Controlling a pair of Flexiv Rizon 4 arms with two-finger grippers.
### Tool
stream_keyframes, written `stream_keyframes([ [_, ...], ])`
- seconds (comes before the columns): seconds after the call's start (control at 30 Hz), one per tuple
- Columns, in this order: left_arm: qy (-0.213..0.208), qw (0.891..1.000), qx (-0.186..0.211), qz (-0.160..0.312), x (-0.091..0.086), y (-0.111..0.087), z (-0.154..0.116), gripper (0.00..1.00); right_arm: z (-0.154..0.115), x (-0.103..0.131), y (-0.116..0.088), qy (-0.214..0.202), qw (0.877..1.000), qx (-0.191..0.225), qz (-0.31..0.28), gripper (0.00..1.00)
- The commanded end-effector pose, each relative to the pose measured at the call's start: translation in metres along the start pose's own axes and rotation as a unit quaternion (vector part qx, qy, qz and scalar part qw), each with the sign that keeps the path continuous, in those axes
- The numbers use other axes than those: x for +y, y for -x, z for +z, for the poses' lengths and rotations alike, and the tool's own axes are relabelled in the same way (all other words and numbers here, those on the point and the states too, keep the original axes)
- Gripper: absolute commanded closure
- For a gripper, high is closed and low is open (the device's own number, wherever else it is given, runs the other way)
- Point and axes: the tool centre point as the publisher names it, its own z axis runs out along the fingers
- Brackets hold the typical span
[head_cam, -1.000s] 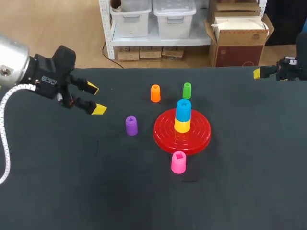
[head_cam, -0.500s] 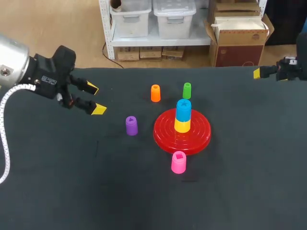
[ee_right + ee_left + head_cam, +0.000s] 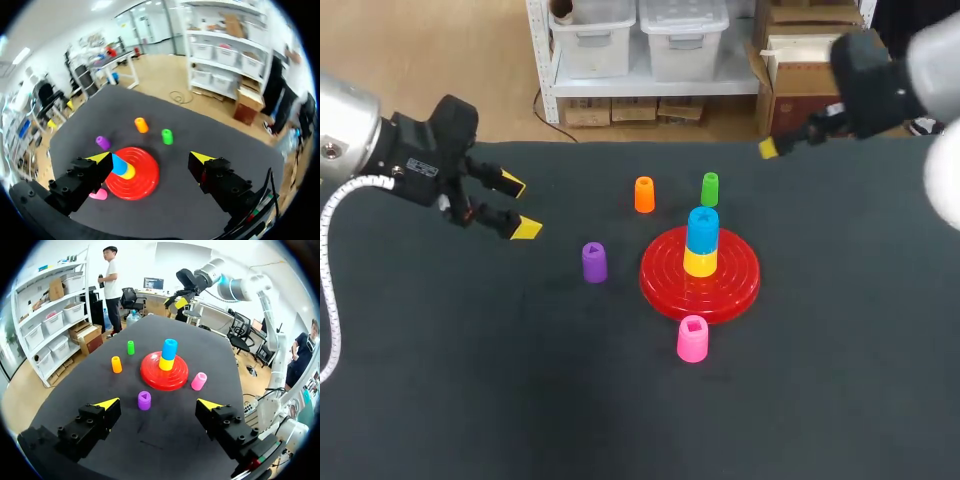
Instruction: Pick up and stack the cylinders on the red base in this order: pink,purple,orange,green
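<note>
The red base (image 3: 665,275) lies mid-table with a yellow cylinder (image 3: 700,262) and a blue one (image 3: 703,228) stacked on it. The pink cylinder (image 3: 692,338) stands just in front of the base, the purple one (image 3: 594,262) to its left, and the orange (image 3: 644,194) and green (image 3: 710,188) ones behind it. My left gripper (image 3: 518,206) hovers open and empty at the table's left, with the purple cylinder (image 3: 144,400) ahead between its fingers. My right gripper (image 3: 770,148) is high over the back right, open and empty (image 3: 150,157), looking down on the base (image 3: 145,182).
The dark table top (image 3: 470,380) carries nothing besides the task's pieces. The back edge runs just behind the orange and green cylinders.
My right arm has swung in from the far right edge, leftward and higher, over the table's back right. The left arm and all the cylinders have stayed put.
</note>
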Motion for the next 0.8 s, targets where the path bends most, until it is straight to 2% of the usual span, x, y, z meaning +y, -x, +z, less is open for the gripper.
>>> stream_keyframes([
  [0.03, 0.000, 1.000, 0.000, 0.000, 0.000, -0.001, 0.000, 0.00, 0.023, 0.014, 0.019, 0.092, 0.993, 0.041, -0.058, 0.00],
  [0.17, 0.000, 1.000, 0.000, 0.000, 0.000, -0.001, 0.000, 0.00, 0.024, 0.034, 0.016, 0.103, 0.990, 0.061, -0.076, 0.00],
  [0.43, 0.000, 1.000, 0.000, 0.000, 0.000, -0.001, 0.000, 0.00, 0.012, 0.071, -0.019, 0.104, 0.981, 0.102, -0.127, 0.00],
  [0.63, 0.000, 1.000, 0.000, 0.000, 0.000, -0.001, 0.000, 0.00, 0.000, 0.110, -0.045, 0.104, 0.964, 0.138, -0.202, 0.00],
  [0.8, 0.000, 1.000, 0.000, 0.000, 0.000, -0.001, 0.000, 0.00, -0.005, 0.145, -0.063, 0.117, 0.945, 0.168, -0.255, 0.00],
])
